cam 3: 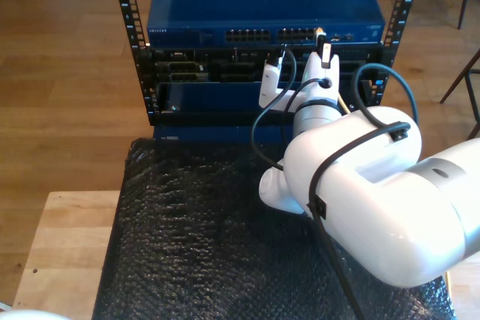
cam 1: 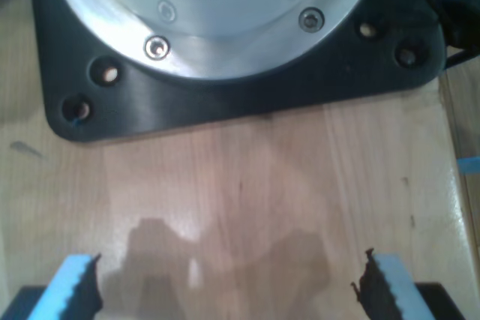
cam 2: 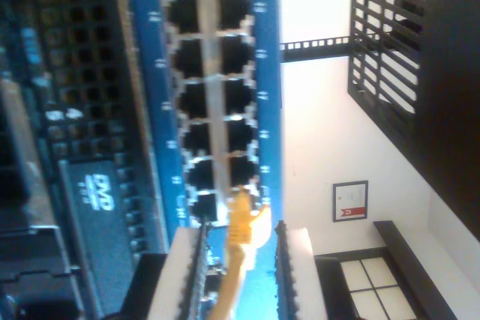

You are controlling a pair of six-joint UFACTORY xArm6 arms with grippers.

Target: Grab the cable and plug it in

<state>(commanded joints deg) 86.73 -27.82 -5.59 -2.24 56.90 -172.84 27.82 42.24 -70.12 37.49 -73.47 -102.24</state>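
My second gripper (cam 2: 238, 260) is closed on the yellow network cable (cam 2: 238, 241), pinched between its white fingers (cam 2: 182, 271). The cable's plug tip sits in a port of the blue network switch (cam 2: 206, 95), near the end pair of ports. If the plug is tilted or lands between ports, I judge it could jam or slip in my grip. My first gripper (cam 1: 232, 279) is spread wide and empty over bare wood, beside a black arm base plate (cam 1: 247, 103).
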